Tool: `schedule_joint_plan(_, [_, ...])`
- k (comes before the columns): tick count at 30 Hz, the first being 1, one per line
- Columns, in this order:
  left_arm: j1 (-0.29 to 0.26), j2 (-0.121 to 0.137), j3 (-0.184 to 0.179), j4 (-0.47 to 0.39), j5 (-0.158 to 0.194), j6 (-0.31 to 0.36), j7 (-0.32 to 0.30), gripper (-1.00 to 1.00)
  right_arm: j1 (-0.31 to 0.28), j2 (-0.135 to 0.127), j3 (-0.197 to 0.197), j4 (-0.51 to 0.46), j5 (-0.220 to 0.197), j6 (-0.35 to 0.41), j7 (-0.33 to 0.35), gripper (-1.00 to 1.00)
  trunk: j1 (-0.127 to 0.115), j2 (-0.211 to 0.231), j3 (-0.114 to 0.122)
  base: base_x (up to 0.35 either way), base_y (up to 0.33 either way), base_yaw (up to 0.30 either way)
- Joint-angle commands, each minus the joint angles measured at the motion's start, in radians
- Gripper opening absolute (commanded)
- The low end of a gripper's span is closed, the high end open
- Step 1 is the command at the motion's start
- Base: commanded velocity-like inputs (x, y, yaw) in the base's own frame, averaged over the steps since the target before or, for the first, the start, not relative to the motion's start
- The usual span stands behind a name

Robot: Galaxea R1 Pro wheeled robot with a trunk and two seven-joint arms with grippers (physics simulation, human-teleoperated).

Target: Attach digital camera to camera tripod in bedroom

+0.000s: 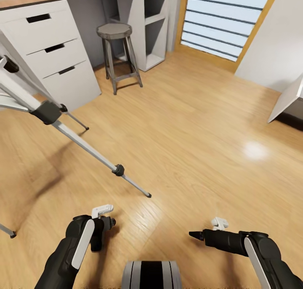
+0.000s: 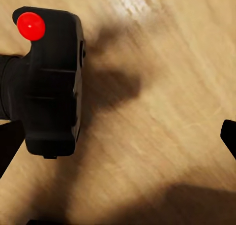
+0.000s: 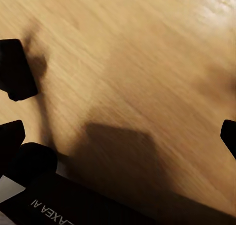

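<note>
- The camera [image 2: 51,84] sits on the wood floor, under the left gripper [image 1: 101,230]. The left wrist view shows its black body and red button [image 2: 31,26] near one finger.
- That gripper looks wide open, not closed on the camera. The other finger's tip [image 2: 229,136] shows far off at the frame edge in the wrist view.
- The tripod [image 1: 63,124] stands ahead and to the left, with one silver leg running down across the floor to a foot [image 1: 147,194] not far ahead of the left gripper.
- The tripod's head is cut off at the picture's left edge, so I can't see the mount.
- My read on progress is that the camera is still on the floor near the tripod, not yet picked up or attached. What's left is to grasp the camera, raise it to the tripod's head and seat it.
- The right gripper [image 1: 194,235] hangs empty over the floor. Its fingers [image 3: 17,70] stand well apart in the right wrist view, with nothing between them.
- A grey stool [image 1: 118,55] stands beyond, near the white drawer unit [image 1: 54,49] and under the desk edge.
- An open white shelf [image 1: 149,23] is beside it, with a slatted window [image 1: 227,17] in the far wall.
- In the way, as I judge it, that splayed leg lies between the robot and the tripod's centre, so the base must not clip it.
</note>
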Motion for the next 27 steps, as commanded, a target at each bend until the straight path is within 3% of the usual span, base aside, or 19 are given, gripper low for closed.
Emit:
schedule_joint_plan(1, [0.0,-0.001,0.002,-0.001,0.011,0.003,0.009,1.0,0.0,0.0,-0.001,0.0,-0.006,0.007,-0.001,1.0,0.0,-0.001,-0.005,0.0,0.0,0.0])
schedule_joint_plan(15, [0.0,0.001,0.003,-0.001,0.01,0.003,0.009,1.0,0.0,0.002,-0.001,0.0,-0.006,0.007,-0.002,1.0,0.007,-0.004,-0.059,0.0,0.0,0.0])
schedule_joint_plan(27, [0.0,0.018,0.003,0.0,0.011,0.003,0.008,1.0,0.0,0.003,0.0,0.0,-0.006,0.007,-0.002,1.0,0.012,-0.007,-0.105,0.0,0.0,0.0])
